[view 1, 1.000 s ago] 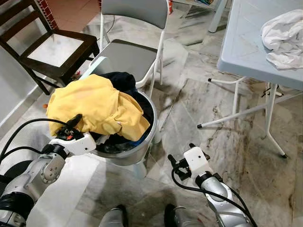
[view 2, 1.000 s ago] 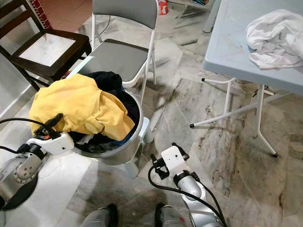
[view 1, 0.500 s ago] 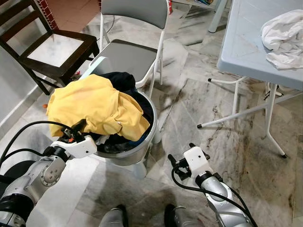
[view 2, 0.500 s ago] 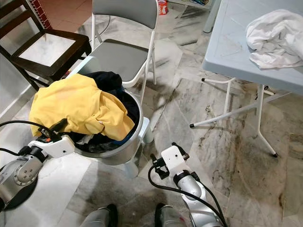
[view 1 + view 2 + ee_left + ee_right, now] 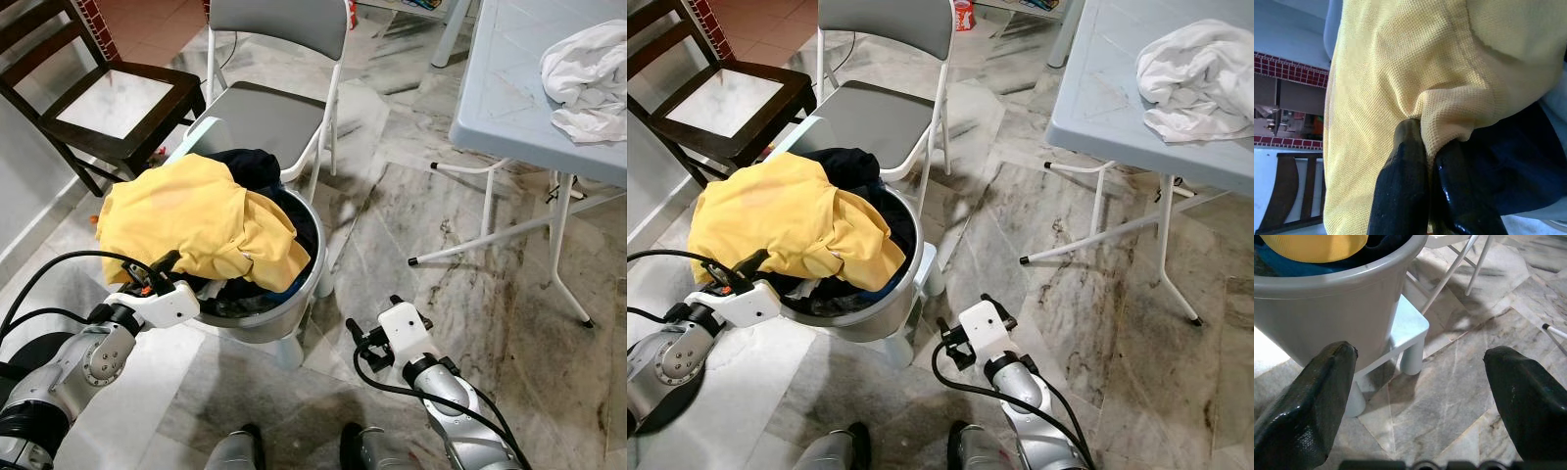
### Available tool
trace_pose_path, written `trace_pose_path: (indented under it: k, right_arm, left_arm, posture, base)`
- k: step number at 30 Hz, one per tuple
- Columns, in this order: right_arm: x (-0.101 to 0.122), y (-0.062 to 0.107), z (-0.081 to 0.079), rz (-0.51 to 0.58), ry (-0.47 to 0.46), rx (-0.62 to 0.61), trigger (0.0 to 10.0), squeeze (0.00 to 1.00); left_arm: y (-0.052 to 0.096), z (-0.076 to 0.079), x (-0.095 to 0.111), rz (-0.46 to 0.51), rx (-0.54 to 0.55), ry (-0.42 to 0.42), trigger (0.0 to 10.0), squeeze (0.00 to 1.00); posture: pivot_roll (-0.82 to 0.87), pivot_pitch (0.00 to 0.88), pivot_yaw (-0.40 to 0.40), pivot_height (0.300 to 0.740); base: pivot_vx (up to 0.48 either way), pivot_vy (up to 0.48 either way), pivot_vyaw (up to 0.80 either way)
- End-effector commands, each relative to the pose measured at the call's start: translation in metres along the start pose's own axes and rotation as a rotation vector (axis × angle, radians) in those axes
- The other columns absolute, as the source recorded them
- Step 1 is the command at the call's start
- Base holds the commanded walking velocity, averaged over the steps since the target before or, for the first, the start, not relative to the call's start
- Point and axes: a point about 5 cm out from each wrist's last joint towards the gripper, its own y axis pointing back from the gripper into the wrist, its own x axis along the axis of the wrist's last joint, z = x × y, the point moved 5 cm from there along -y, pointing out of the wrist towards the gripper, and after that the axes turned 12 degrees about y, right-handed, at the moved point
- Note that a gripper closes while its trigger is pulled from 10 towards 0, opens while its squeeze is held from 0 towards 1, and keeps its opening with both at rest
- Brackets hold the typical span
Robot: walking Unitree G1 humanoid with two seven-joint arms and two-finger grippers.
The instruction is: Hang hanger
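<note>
- Over the last second the left gripper has stayed almost still at the left of the head view, its black fingers pinched together on a fold of the yellow knit shirt.
- The shirt still lies on the heap in the round grey plastic basket; I judge the pull has not yet begun.
- The right gripper hangs low at the bottom centre, fingers spread wide and empty, beside the small white stool.
- No hanger can be made out; hanging looks far off.

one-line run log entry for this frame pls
left pincer: shut on yellow shirt at grey tub | right pincer: open, idle by tub | hanger: unseen
</note>
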Motion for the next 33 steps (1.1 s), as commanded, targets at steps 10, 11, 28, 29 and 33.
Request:
trace_pose_path:
  k: [10,11,28,29,33]
  right_arm:
    - [-0.005,0.0,0.006,-0.016,-0.033,-0.026,10.0,0.0]
    - [-0.004,0.0,0.009,-0.011,-0.051,-0.036,10.0,0.0]
    - [0.001,-0.011,-0.001,0.002,-0.077,0.014,10.0,0.0]
    - [0.002,-0.011,-0.001,0.001,-0.076,0.011,10.0,0.0]
    - [0.002,-0.014,0.001,-0.002,-0.076,-0.007,10.0,0.0]
  left_arm:
    - [-0.005,-0.024,0.028,0.103,0.061,0.107,0.0,0.0]
    - [-0.011,-0.046,0.048,0.164,0.132,0.175,0.0,0.0]
    - [-0.039,-0.175,0.148,0.445,0.295,0.505,0.0,0.0]
    - [-0.044,-0.182,0.154,0.464,0.276,0.561,0.0,0.0]
    - [-0.054,-0.197,0.179,0.558,0.221,0.69,0.0,0.0]
  posture:
    - [0.03,0.223,0.006,0.74]
    - [0.03,0.219,0.004,0.74]
    - [0.06,0.198,0.011,0.74]
    - [0.06,0.197,0.015,0.74]
    - [0.07,0.194,0.02,0.74]
  base:
    - [0.0,0.0,0.0]
    - [0.0,0.0,0.0]
    - [0.0,0.0,0.0]
    - [0.0,0.0,0.0]
    - [0.0,0.0,0.0]
